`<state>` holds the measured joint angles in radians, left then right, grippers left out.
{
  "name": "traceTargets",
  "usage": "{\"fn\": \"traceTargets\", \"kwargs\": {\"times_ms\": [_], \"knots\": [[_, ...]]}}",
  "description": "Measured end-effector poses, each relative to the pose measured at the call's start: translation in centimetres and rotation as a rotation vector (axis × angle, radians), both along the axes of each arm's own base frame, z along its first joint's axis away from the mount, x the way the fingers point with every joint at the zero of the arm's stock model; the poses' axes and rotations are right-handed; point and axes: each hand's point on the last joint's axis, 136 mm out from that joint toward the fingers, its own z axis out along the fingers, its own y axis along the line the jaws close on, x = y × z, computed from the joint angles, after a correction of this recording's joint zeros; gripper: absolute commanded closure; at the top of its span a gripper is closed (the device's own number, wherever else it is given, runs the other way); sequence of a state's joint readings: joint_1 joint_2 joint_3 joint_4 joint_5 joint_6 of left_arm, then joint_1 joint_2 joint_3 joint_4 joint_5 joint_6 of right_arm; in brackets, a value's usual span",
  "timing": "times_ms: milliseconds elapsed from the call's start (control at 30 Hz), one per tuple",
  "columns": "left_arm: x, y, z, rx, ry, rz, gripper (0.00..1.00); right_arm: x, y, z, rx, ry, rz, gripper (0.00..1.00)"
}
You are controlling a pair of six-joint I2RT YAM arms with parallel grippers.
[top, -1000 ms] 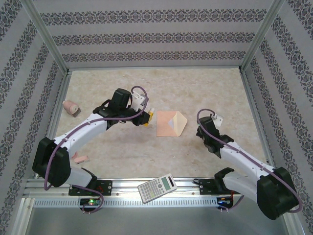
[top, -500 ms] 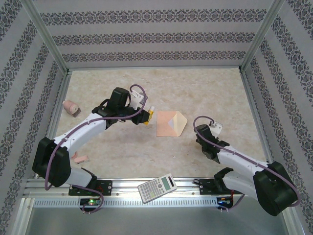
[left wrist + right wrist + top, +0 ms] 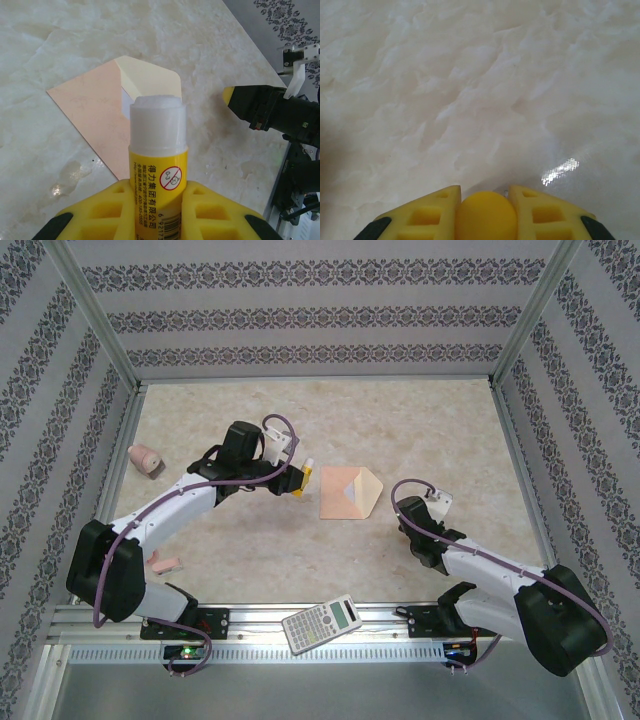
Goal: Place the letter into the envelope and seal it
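Left gripper (image 3: 159,190) is clamped on a glue stick (image 3: 158,150), yellow fingers pressed against both sides of the yellow barrel, cap off, and the white glue tip is bare and pointing toward the envelope (image 3: 95,110). From above, that stick (image 3: 303,478) hangs just to the left of the envelope (image 3: 340,498), near it but not touching. The peach envelope lies flat on the marbled table (image 3: 420,430), about the middle of the surface, with its triangular flap (image 3: 147,77) folded open and pointing away to the right, pale inner side up. At the mouth, under the flap's fold, a small strip of white peeks out, and that's the letter (image 3: 125,102), tucked inside with the rest of it hidden. Over to the right gripper (image 3: 484,190): its wrist view shows a round yellow cap (image 3: 485,217) sitting between the two fingers, which are closed in against it, low over bare table to the right of the envelope. At the near edge a calculator (image 3: 322,622) rests on the rail between the two arm bases, well apart from the envelope.
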<state>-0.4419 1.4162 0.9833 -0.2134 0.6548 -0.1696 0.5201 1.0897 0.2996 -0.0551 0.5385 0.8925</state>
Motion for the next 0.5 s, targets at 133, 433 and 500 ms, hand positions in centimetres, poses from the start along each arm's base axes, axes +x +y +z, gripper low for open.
{"fn": "traceTargets", "kwargs": {"times_ms": [133, 433, 500], "knots": [[0.1, 0.2, -0.2, 0.0, 0.001, 0.006, 1.0, -0.1, 0.4, 0.0, 0.007, -0.004, 0.007, 0.77], [0.3, 0.7, -0.3, -0.008, -0.002, 0.017, 1.0, -0.6, 1.7, -0.1, -0.01, -0.019, 0.024, 0.77], [0.4, 0.8, -0.2, -0.014, -0.002, 0.017, 1.0, -0.7, 2.0, 0.0, -0.017, -0.023, 0.028, 0.77]]}}
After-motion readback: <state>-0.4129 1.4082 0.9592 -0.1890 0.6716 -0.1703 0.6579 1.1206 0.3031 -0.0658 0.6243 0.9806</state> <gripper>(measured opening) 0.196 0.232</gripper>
